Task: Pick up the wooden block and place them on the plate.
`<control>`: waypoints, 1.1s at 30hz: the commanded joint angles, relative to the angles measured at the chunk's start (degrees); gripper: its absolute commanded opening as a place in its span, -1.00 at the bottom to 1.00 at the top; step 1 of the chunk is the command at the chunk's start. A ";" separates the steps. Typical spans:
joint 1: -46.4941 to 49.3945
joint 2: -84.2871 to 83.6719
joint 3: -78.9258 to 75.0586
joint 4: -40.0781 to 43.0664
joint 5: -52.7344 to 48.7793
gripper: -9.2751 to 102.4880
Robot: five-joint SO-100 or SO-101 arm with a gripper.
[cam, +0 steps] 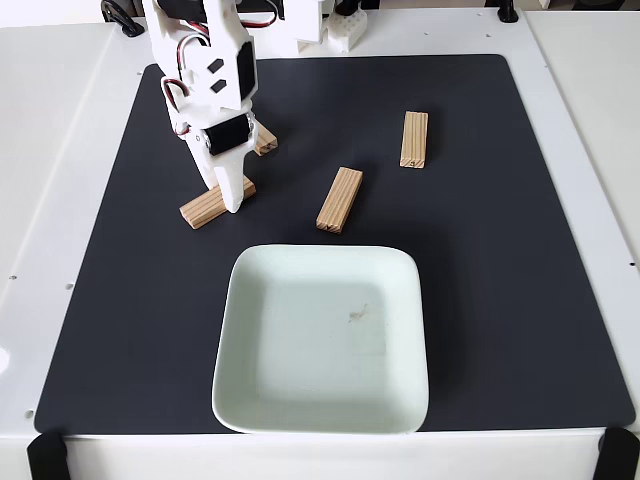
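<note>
White tabletop (60, 150) carries a black mat (500, 300), and everything of note sits on that mat in the fixed view. Near its front edge lies the plate (320, 345), pale mint, square, with nothing on it but a faint mark near its middle. 4 wooden blocks lie behind it: 1 at the left (205, 211), 1 partly hidden behind the arm (266, 141), 1 angled at the centre (340, 199), and 1 further right (414, 139). The white gripper (232, 195) points down onto the left block; I cannot tell whether its fingers are apart or clamped.
</note>
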 commanded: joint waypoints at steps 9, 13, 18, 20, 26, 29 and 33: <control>-9.14 29.88 3.87 -0.26 22.32 -0.84; -14.50 38.32 8.96 -0.70 25.84 -0.84; -19.60 36.65 10.55 -9.49 26.81 -0.84; -20.04 33.57 10.20 -15.73 30.23 -0.84; -19.25 21.71 9.05 -37.18 42.80 -0.85; -19.42 13.62 2.72 -39.73 45.35 -0.85; -19.25 1.49 -10.81 -39.46 50.62 -0.85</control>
